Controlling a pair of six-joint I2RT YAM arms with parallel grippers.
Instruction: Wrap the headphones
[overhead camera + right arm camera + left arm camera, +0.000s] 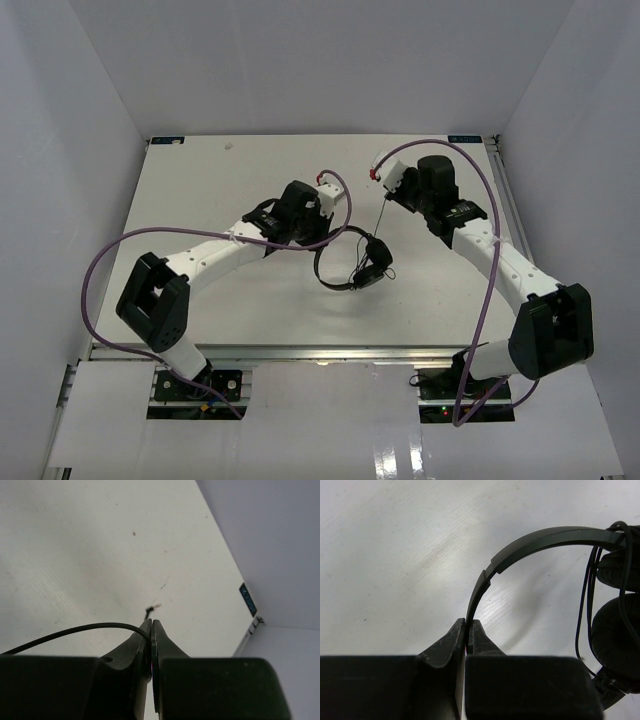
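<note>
The black headphones (352,262) hang in the air over the table's middle. My left gripper (325,243) is shut on the thin headband (530,542), pinched between the fingertips of the left gripper (468,625). The two padded earcups (617,640) sit at the right of the left wrist view, with the thin cable (585,595) looped over them. From the earcups the cable (383,215) runs up to my right gripper (386,196). In the right wrist view the gripper (151,622) is shut on the cable (75,630), and the cable's short end (152,609) pokes out past the tips, above the table.
Purple robot cables (490,270) arc over both arms. White walls enclose the table on three sides. A metal rail with a blue label (248,600) runs along the table's right edge, and the far edge (320,137) is behind both grippers.
</note>
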